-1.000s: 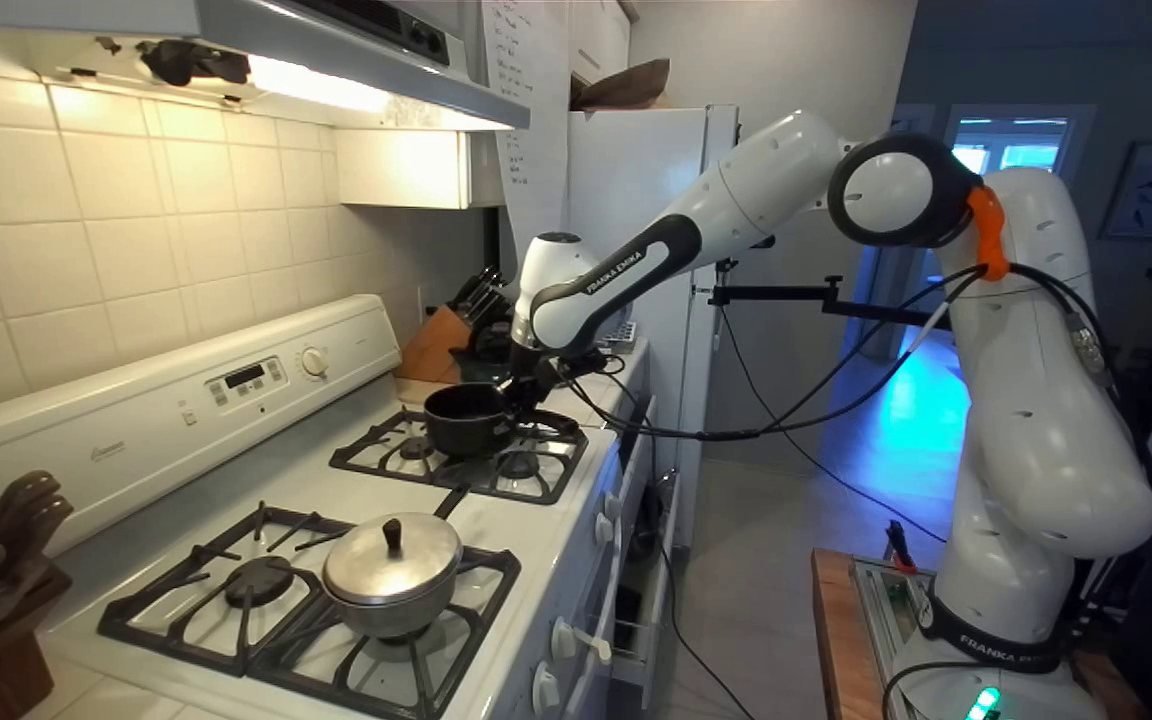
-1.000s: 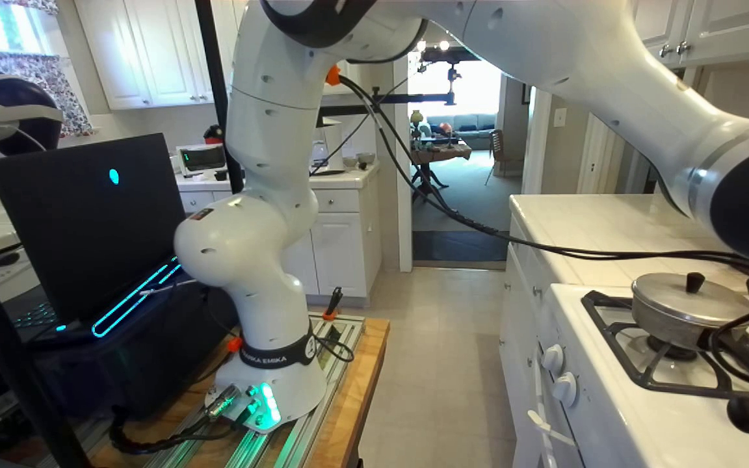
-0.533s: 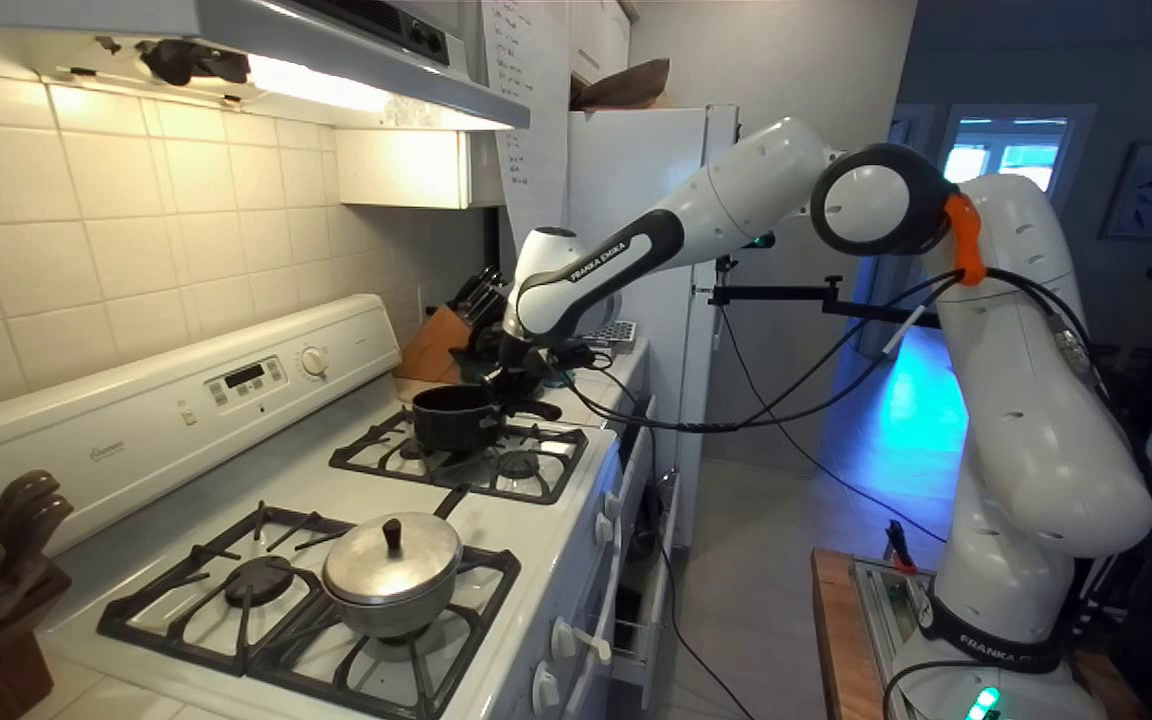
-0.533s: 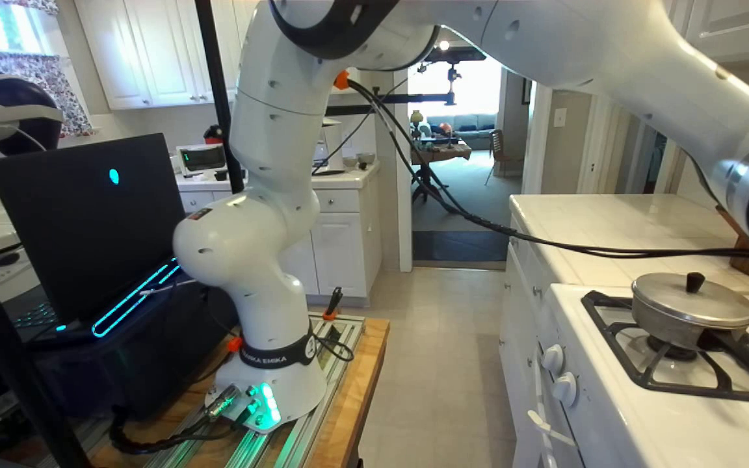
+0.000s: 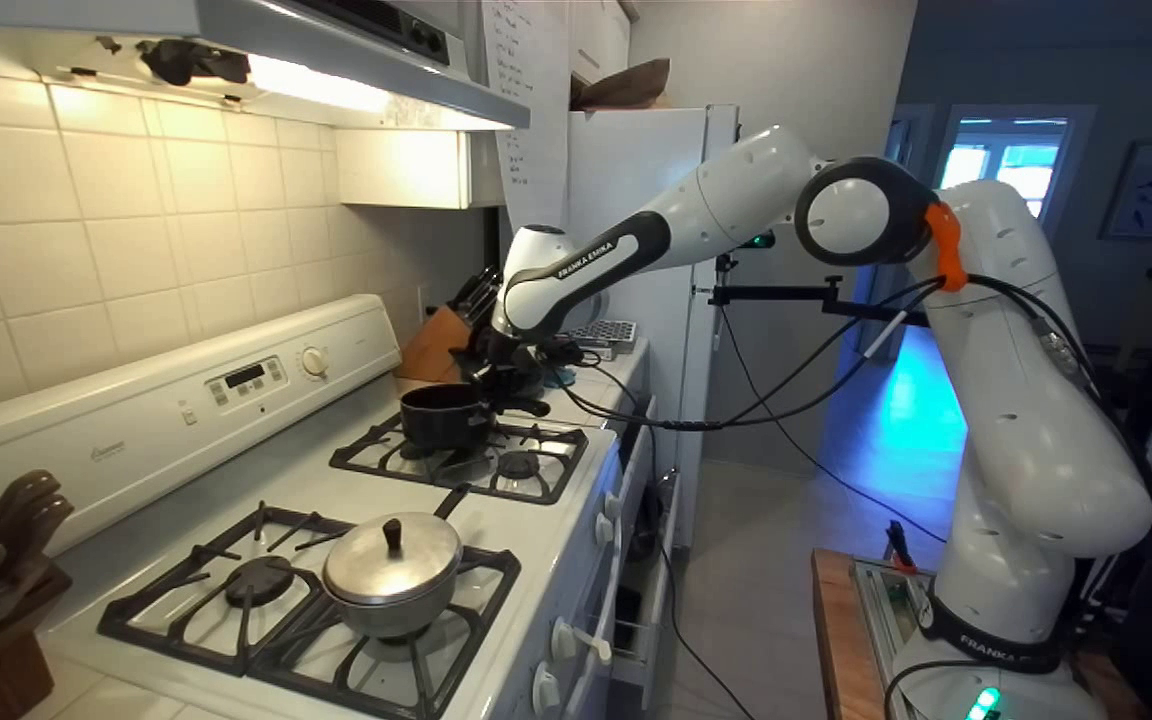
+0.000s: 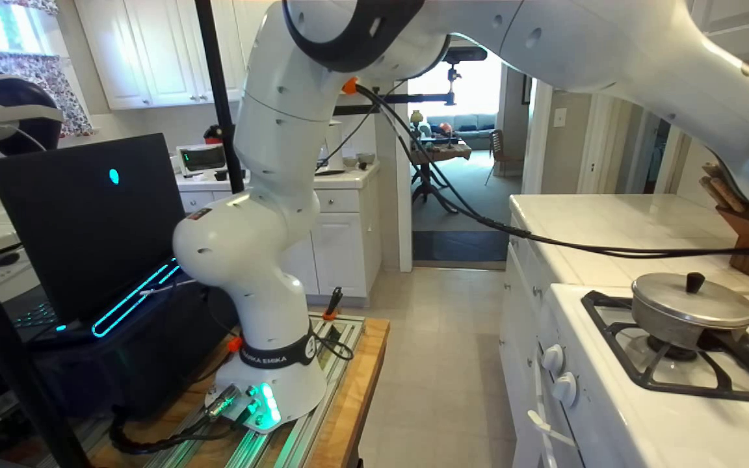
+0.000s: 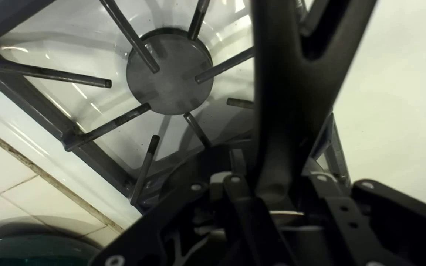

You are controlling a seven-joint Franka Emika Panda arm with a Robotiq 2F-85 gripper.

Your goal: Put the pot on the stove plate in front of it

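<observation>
We have the pot (image 5: pixel 441 420) at the end of the stove top (image 5: pixel 351 495) nearest the white fridge (image 5: pixel 626 190), closer to the back edge than the front; its handle (image 7: pixel 288 96) points toward the front edge. Our gripper (image 7: pixel 277 184) is clenched on that handle, close to where it joins the body. Whether the base touches the bars of the stove plate (image 5: pixel 391 473) or hangs just above, we cannot tell.

We expect a stiff metal body of moderate weight and a smooth handle, so the load off to one side probably wants to nose down or twist in our grasp. The handle's root seems the right place to hold, since it shortens that lever. Nothing looks fragile, but the base may slide on bare bars, so we should lower it level and let go only once it sits firm.
</observation>
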